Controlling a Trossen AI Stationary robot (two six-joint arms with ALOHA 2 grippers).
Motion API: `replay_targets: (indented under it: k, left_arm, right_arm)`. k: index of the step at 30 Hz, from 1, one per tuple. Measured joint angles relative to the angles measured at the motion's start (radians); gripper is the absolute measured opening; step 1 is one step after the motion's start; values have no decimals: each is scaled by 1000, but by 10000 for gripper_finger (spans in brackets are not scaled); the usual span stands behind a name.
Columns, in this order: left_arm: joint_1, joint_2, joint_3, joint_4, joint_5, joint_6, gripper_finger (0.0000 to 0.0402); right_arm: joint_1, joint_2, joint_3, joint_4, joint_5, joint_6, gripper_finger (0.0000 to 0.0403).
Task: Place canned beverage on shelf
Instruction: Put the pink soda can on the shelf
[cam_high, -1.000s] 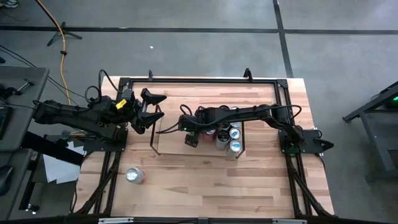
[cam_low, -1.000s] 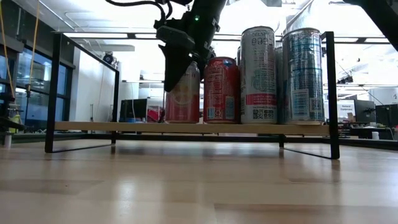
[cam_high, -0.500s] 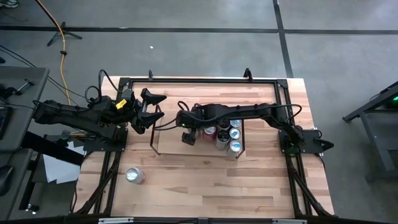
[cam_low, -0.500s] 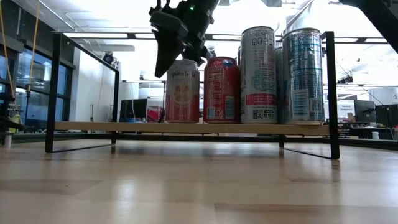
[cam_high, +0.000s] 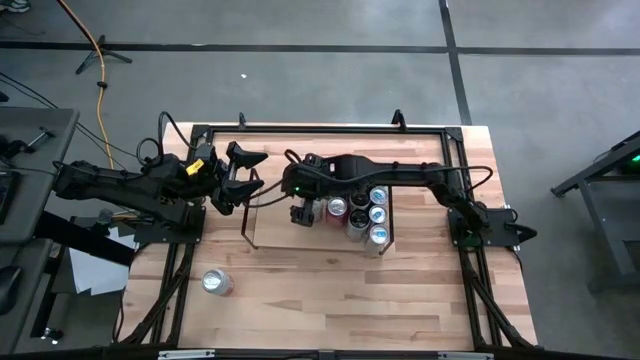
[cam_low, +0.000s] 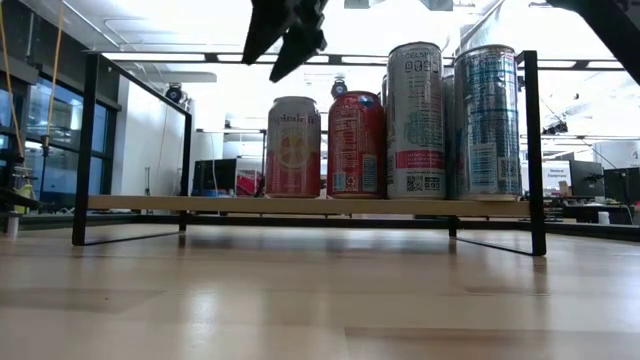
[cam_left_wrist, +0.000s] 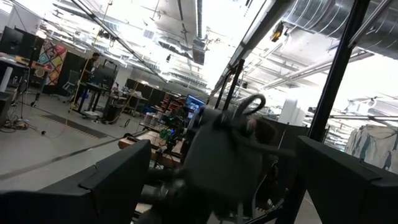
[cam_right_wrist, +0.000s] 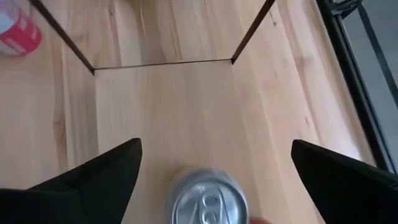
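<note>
With the pink can (cam_low: 293, 147) standing free on the shelf (cam_low: 200, 203) beside the red can (cam_low: 356, 144), the right gripper (cam_low: 283, 32) hangs spread above it, placing apparently done, so next comes fetching the loose can (cam_high: 216, 282) on the table (cam_high: 330, 300), while the left gripper (cam_high: 243, 178) waits spread at the shelf's end.

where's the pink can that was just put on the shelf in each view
High: pink can beside the right end effector.
Low: leftmost of the can row, on the shelf.
Left wrist: not visible.
Right wrist: its silver top between the fingers.
Shared landmark: the shelf's black wire end frame.
</note>
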Motion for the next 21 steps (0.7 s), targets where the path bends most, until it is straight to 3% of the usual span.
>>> replay_targets:
  k: [6,12,16,21]
  left_arm:
    - [0,0,0,-1,0,0,355]
    - [0,0,0,-1,0,0,355]
    - [0,0,0,-1,0,1,355]
    - [0,0,0,-1,0,1,355]
  right_arm:
    - [4,-4,44,-138,0,-15,399]
    - [36,-83,-47,-174,63,-23,399]
    - [60,-214,-204,-84,69,-10,399]
    - [102,-459,-538,157,71,76,399]
